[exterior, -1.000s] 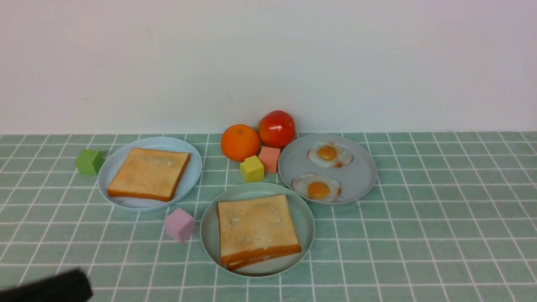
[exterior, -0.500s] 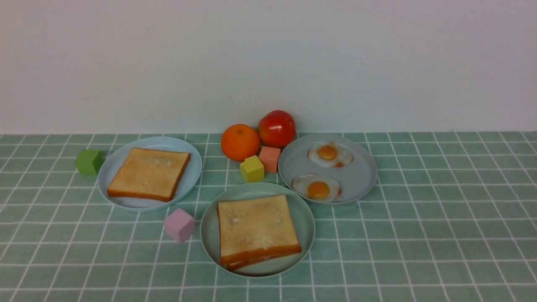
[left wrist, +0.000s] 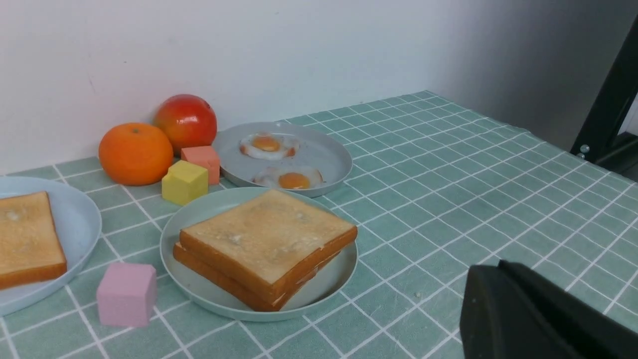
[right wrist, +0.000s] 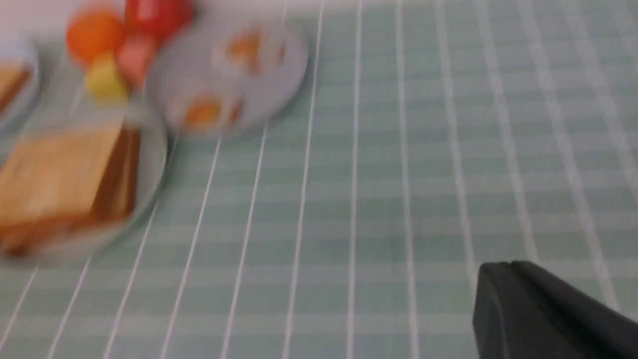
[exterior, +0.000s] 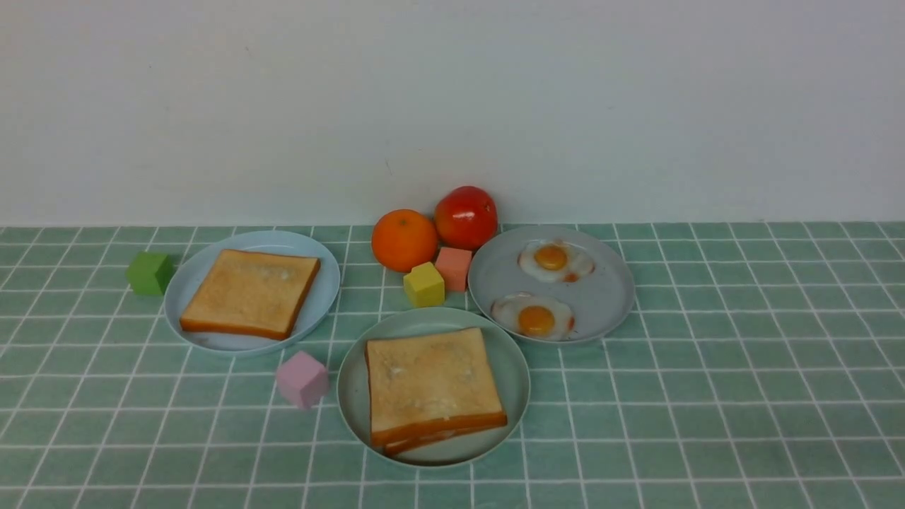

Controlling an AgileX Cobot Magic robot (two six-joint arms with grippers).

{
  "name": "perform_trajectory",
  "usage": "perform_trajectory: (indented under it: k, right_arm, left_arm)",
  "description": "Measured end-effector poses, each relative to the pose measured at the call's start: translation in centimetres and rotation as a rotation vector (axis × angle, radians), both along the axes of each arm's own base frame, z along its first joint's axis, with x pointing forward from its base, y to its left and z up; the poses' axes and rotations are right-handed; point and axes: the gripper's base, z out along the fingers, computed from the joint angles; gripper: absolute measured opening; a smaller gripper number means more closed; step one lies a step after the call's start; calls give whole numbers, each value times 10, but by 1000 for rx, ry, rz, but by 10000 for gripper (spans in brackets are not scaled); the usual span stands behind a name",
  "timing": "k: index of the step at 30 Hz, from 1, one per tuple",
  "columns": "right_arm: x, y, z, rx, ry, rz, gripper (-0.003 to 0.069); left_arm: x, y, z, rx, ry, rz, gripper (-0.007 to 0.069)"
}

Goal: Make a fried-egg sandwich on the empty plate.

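The fried-egg sandwich (exterior: 431, 382) lies on the mint-green plate (exterior: 351, 369) at the front middle of the table: two toast slices stacked, with what lies between them hidden. It also shows in the left wrist view as the sandwich (left wrist: 266, 239) on the plate (left wrist: 329, 279). Neither arm appears in the front view. My left gripper (left wrist: 498, 264) is shut and empty, hovering over bare tiles away from the plate. My right gripper (right wrist: 509, 264) is also shut and empty over the tiles, in a blurred picture.
A grey plate (exterior: 608, 297) back right holds two fried eggs (exterior: 556, 259) (exterior: 534, 316). A pale blue plate (exterior: 322, 297) on the left holds one toast slice (exterior: 251, 292). An orange (exterior: 404, 240), tomato (exterior: 466, 216), yellow cube (exterior: 424, 284), salmon cube (exterior: 454, 268), pink cube (exterior: 302, 379) and green cube (exterior: 150, 272) stand around.
A dark arm part at the front view's lower left corner one second ago has left the view. The plates, food and cubes have not moved.
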Motion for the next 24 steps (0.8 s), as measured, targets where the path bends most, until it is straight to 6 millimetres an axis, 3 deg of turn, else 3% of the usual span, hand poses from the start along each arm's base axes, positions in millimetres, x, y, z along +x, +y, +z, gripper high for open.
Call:
perform_trajectory:
  k: [3, 4, 12, 24]
  right_arm:
    - [1, -2, -16, -45, -98, -46, -14]
    - [-2, -5, -31, -55, -142, -97, -14]
    - [-4, -8, -103, -55, -152, -172, -14]
    - [-2, -3, -106, 5, -181, -138, -14]
  left_arm:
    - [0, 0, 0, 1, 1, 0, -13]
    - [0, 0, -1, 3, 3, 0, -13]
    - [0, 0, -1, 4, 5, -1, -13]
    - [0, 0, -1, 6, 7, -1, -13]
